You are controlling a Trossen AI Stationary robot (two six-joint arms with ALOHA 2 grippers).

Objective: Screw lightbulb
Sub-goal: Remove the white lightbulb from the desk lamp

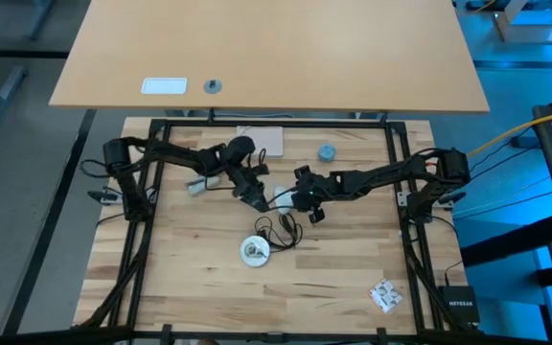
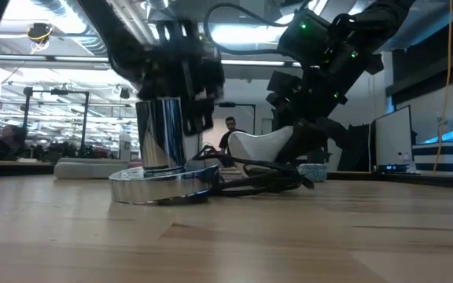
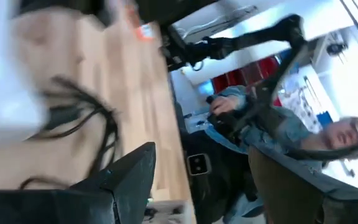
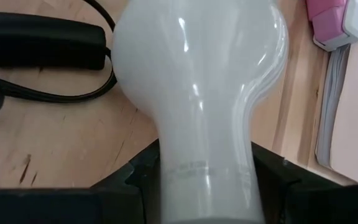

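Observation:
The lightbulb (image 4: 204,81) is white and frosted, and my right gripper (image 1: 300,199) is shut on it near the table's middle. Its globe (image 1: 282,199) points toward the table's left; the screw base is hidden behind the fingers. My left gripper (image 1: 259,198) stands open just left of the globe, with nothing between its fingers (image 3: 129,180). The silvery socket (image 1: 254,250) stands upright on its round base nearer the front edge. Its black cord (image 1: 281,228) loops beneath the grippers. In the low view the bulb (image 2: 258,145) shows beyond the socket (image 2: 160,149). My right gripper pinches the bulb's narrow neck (image 4: 204,177) between its two fingers (image 4: 138,183), one on each side. The fingers come from the table's right, slanting down, and the globe sticks out past their free ends. The bulb is tilted and lifted clear of the table.
A blue-grey round cap (image 1: 327,151) and a pale board (image 1: 262,141) lie toward the far edge. A small grey-white object (image 1: 199,185) lies under the left arm. A crumpled packet (image 1: 384,295) lies near the front right. A seated person (image 3: 278,124) shows beyond the table.

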